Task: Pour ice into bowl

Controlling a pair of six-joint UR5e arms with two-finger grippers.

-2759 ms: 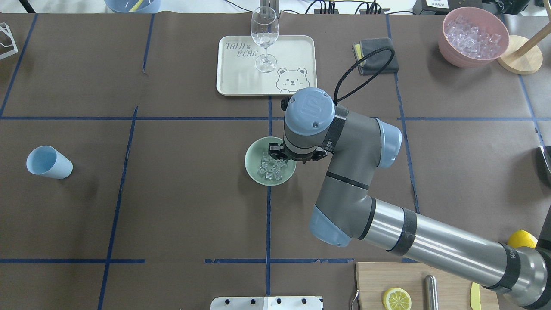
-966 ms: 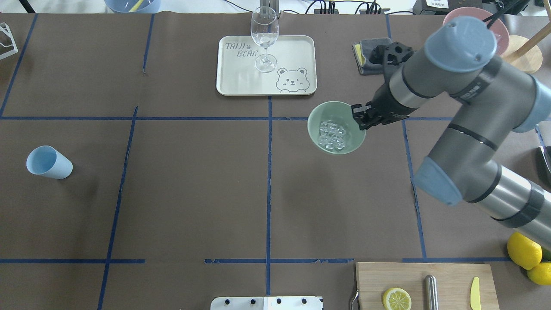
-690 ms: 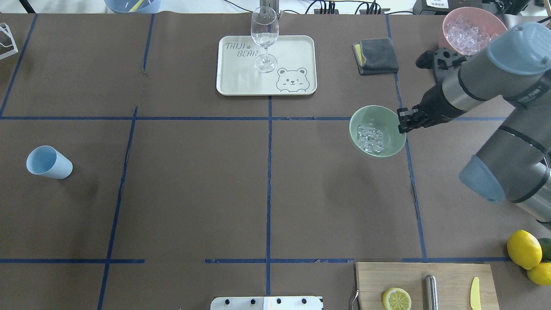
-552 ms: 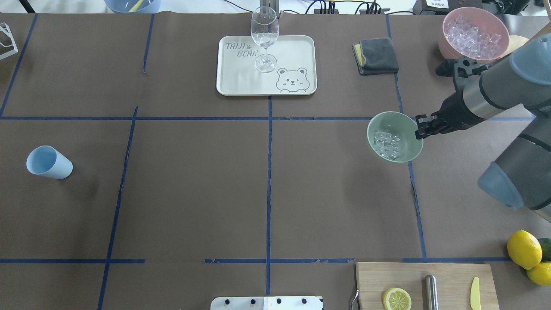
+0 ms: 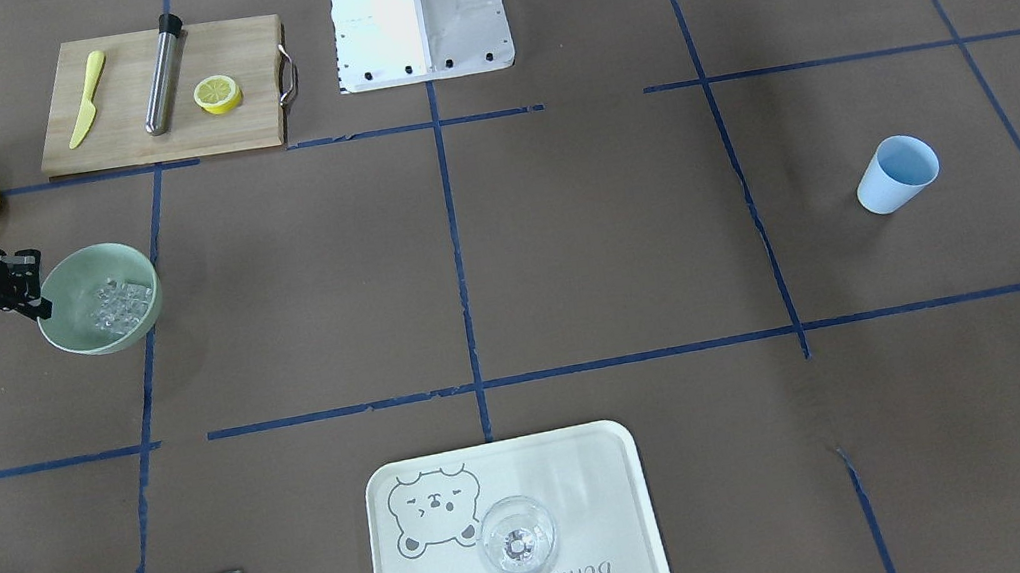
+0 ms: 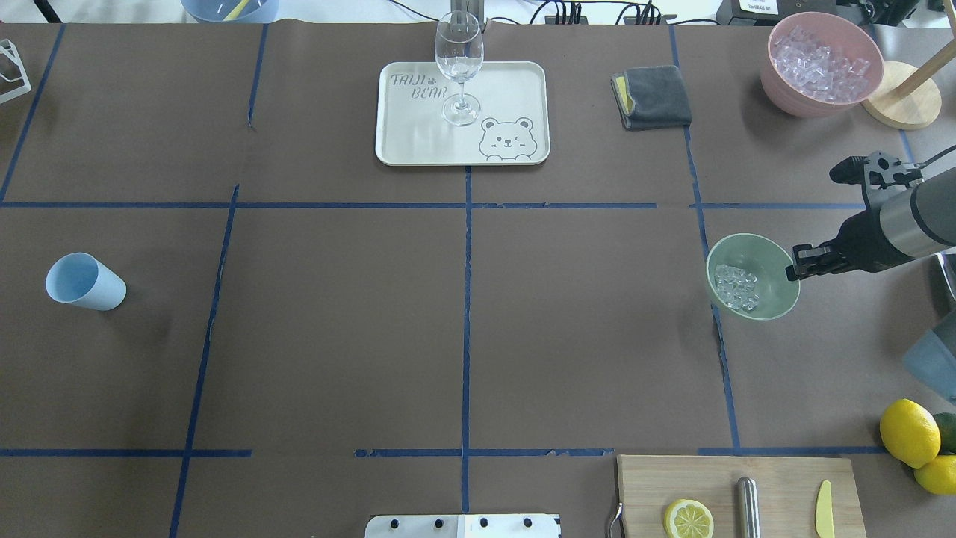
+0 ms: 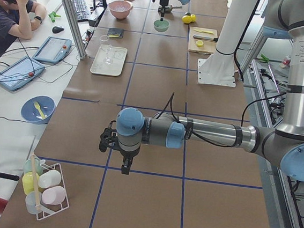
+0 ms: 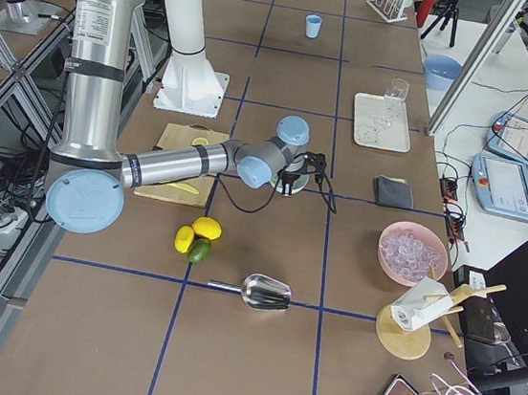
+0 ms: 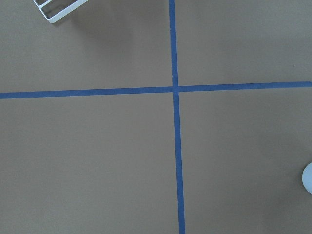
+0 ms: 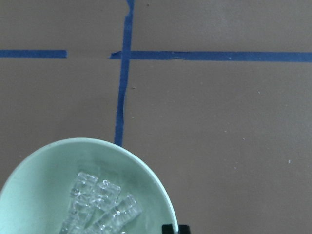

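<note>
Overhead exterior: right end effector (image 6: 792,273) clamps bowl (image 6: 763,256) (rim).

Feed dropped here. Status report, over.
Right gripper shut on bowl rim. Ice inside bowl. Left gripper far off, state unclear. Lemons nearest, together.

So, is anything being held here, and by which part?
The right tool pinches the bowl by its rim, with ice inside.

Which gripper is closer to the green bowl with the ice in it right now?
Right. The right gripper pinches the bowl by its rim; the left gripper hangs far away, over the opposite end of the table.
</note>
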